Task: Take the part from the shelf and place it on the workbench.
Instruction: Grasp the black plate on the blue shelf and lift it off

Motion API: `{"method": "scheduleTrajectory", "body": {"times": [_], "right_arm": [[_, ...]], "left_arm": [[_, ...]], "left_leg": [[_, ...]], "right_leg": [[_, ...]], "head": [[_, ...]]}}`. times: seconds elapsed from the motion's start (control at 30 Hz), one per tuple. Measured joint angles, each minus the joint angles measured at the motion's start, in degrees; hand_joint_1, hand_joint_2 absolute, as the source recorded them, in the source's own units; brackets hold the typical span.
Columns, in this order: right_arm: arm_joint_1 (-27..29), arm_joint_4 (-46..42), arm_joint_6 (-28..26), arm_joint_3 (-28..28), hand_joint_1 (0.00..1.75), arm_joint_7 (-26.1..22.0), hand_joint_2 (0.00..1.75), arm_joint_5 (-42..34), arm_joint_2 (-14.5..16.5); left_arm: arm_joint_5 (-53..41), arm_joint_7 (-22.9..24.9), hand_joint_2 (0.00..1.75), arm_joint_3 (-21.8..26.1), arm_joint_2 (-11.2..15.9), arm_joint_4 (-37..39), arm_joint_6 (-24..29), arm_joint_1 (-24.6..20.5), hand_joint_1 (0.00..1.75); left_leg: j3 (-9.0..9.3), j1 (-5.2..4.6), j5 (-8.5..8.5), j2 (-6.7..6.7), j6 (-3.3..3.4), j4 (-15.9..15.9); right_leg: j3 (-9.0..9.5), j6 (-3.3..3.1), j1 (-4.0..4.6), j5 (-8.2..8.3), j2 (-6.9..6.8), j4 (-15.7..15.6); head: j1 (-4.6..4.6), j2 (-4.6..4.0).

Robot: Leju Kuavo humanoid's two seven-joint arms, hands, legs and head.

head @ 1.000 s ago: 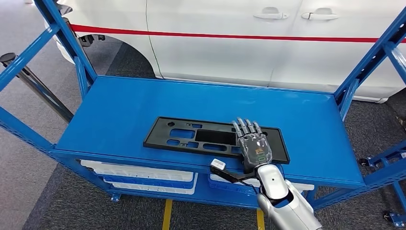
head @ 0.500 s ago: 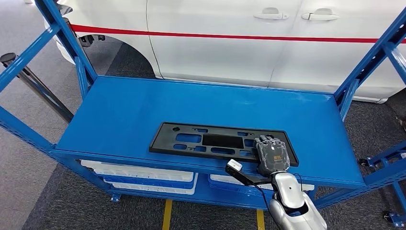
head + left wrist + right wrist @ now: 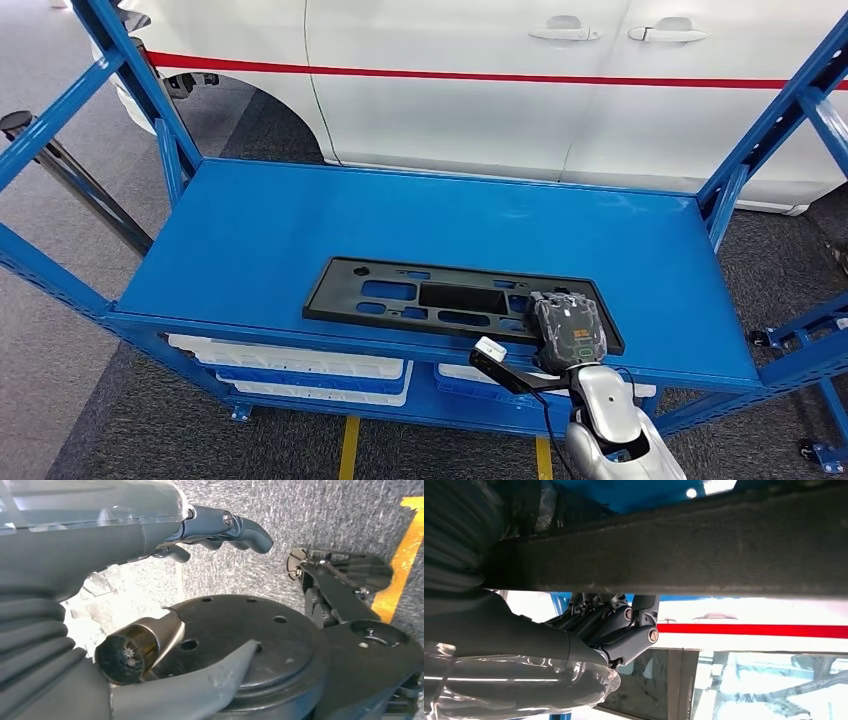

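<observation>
Fingers of the right hand are curled over the near right end of the black plastic part, which lies flat on the blue shelf close to its front edge. In the right wrist view the fingers hook down over the top of a dark edge that looks like the part's rim, so I judge the hand grips it, though the thumb's place under the rim is too hidden to be sure. The left hand hangs by the robot's side over the grey floor, fingers loosely apart and holding nothing.

To do this step well, the hold should be firm before any lift: the part is long and thin and is held at one end, so it will sag or swing. Raising it level and slowly, and drawing it straight back over the front edge, would keep the far end from dragging on the shelf or striking the blue uprights.

No brand, label or writing can be read on the part or shelf; the white car behind carries only a red stripe.
</observation>
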Motion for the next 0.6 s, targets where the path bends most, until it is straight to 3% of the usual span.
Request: {"method": "scheduleTrajectory", "body": {"times": [0.6], "right_arm": [[0.4,-0.9,0.0,0.0,1.75,-0.3,1.75,-0.5,0.0]], "left_arm": [[0.0,0.1,1.75,0.0,0.0,0.2,0.5,-0.2,0.00]], "left_leg": [[0.00,0.00,0.00,0.00,0.01,0.0]], "right_leg": [[0.00,0.01,-0.17,0.01,0.00,0.0]], "head": [[0.00,0.00]]}}
